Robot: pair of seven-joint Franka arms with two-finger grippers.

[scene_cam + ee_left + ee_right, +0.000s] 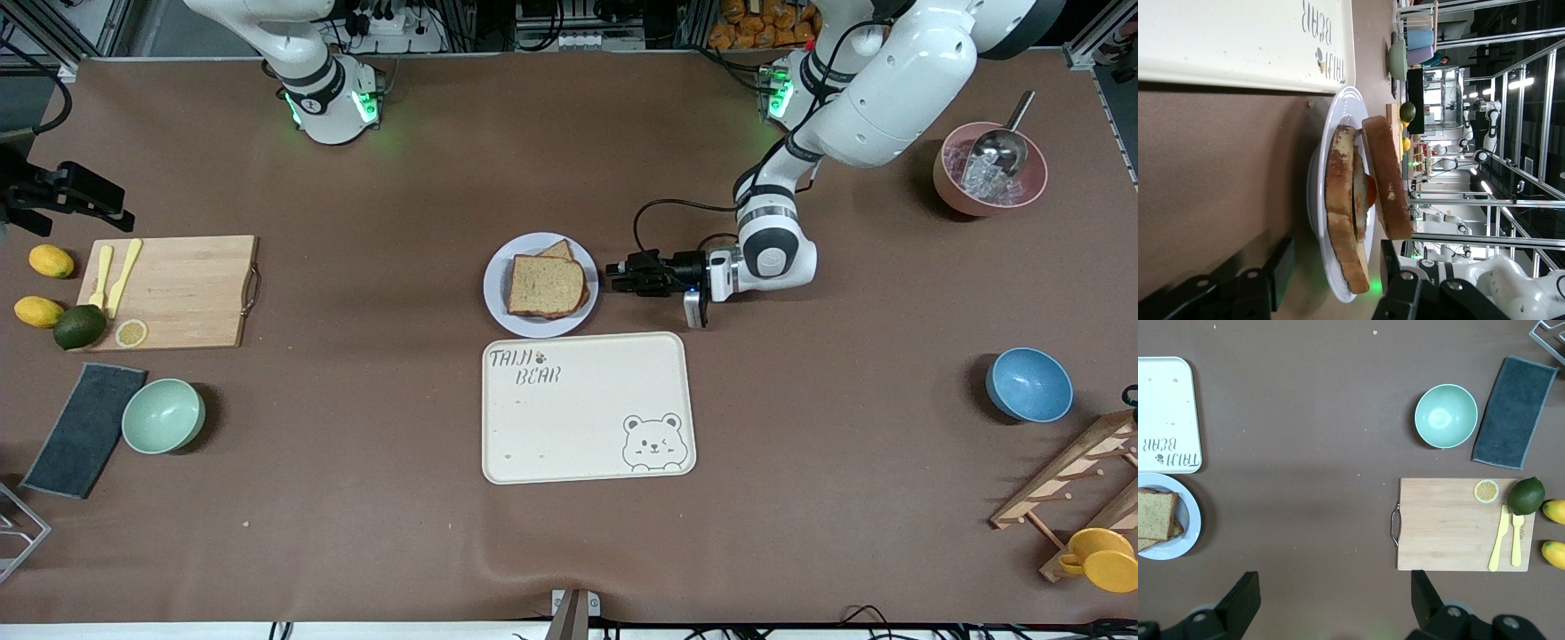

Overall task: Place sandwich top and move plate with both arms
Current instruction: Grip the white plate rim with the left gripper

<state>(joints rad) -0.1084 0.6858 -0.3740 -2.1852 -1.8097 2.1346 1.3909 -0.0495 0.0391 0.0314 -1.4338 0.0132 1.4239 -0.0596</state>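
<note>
The sandwich top (544, 284) lies on the egg-bearing slice (1341, 193) on the plate (498, 298), just farther from the front camera than the bear tray (587, 409). In the left wrist view the top slice (1388, 180) leans tilted over the egg. My left gripper (613, 276) lies low and level beside the plate, toward the left arm's end. It is open, and its fingers are just short of the plate's rim (1345, 107). My right gripper (1333, 600) is open and empty, high over bare table between the plate (1188, 527) and the cutting board. It is at the left edge of the front view.
A wooden cutting board (178, 289) with lemon slice, lime and yellow cutlery, a green bowl (163, 415) and a grey cloth (84, 429) lie toward the right arm's end. A blue bowl (1029, 384), a pink ice bowl (989, 169) and a wooden rack (1076, 480) stand toward the left arm's end.
</note>
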